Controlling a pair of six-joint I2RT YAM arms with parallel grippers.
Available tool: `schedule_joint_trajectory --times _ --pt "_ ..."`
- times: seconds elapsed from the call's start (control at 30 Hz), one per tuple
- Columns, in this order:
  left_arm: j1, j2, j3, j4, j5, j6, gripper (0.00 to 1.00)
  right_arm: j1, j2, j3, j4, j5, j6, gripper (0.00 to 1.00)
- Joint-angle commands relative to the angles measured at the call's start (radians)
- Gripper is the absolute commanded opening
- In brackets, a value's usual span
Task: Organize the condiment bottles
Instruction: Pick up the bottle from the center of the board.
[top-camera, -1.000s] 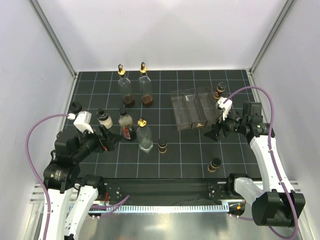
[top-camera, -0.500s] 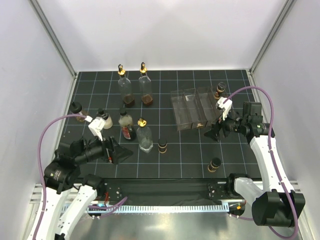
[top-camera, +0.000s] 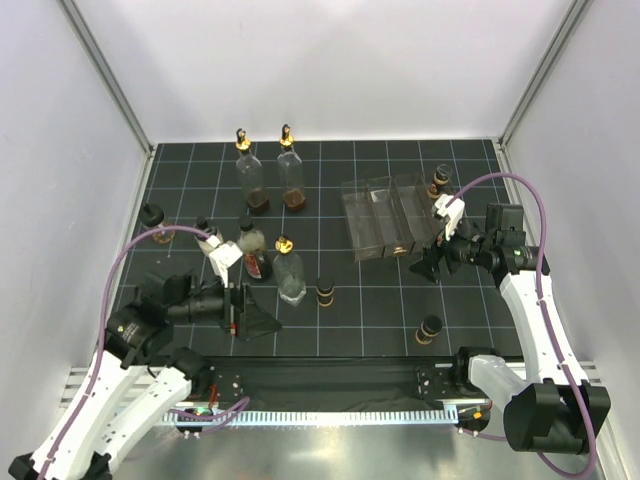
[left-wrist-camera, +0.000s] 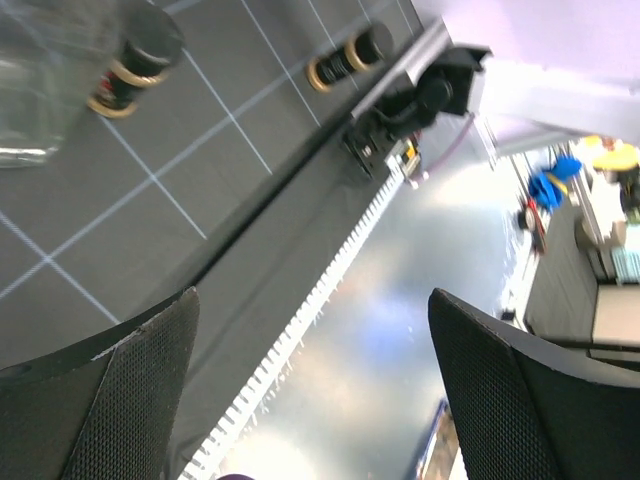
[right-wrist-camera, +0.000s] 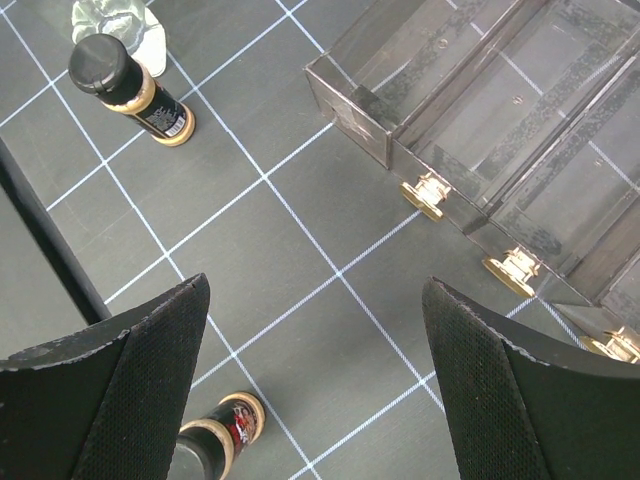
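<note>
Okay, your condiment bottles are spread over the gridded mat (top-camera: 380, 305). Two tall pourer bottles (top-camera: 251, 180) stand side by side at the back. A third pourer bottle (top-camera: 290, 274) stands mid-mat just beside the black-capped sauce bottle (top-camera: 252, 254), a small black-capped bottle (top-camera: 325, 292) sits just right of that third one, and another small bottle (top-camera: 430, 328) stands alone near the front. The clear rack (top-camera: 385, 215) sits right of centre. Your left gripper (top-camera: 255, 320) hangs in front of the sauce bottle, jaws apart, holding nothing. Your right gripper (top-camera: 425, 266) hovers wide open just off the rack's near right corner.
</note>
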Motion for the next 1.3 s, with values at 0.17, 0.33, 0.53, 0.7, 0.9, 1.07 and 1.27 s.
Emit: schedule_joint_trajectory --times 0.17,0.33,0.53,0.7,0.9,1.07,1.27 --pt "-0.234 0.133 0.030 0.063 -0.083 0.005 0.93 0.001 0.005 0.007 0.034 0.015 -0.020 0.87" --pt "-0.642 0.290 0.133 0.063 -0.421 0.027 0.94 0.001 0.002 0.006 0.031 0.025 -0.023 0.87" --pt "-0.820 0.478 0.231 0.061 -0.633 0.025 0.93 -0.002 -0.009 0.004 0.032 0.037 -0.023 0.87" --pt "-0.837 0.551 0.277 0.066 -0.742 0.007 0.91 -0.006 -0.011 0.004 0.037 0.058 -0.015 0.87" --pt "-0.837 0.650 0.326 0.117 -0.920 -0.030 0.91 -0.017 -0.011 0.001 0.063 0.118 0.020 0.87" --pt "-0.832 0.774 0.411 0.124 -1.100 -0.056 0.91 -0.029 -0.014 0.002 0.066 0.127 0.029 0.87" --pt "-0.765 0.932 0.495 0.117 -1.125 -0.088 0.84 -0.037 -0.023 -0.002 0.069 0.127 0.032 0.87"
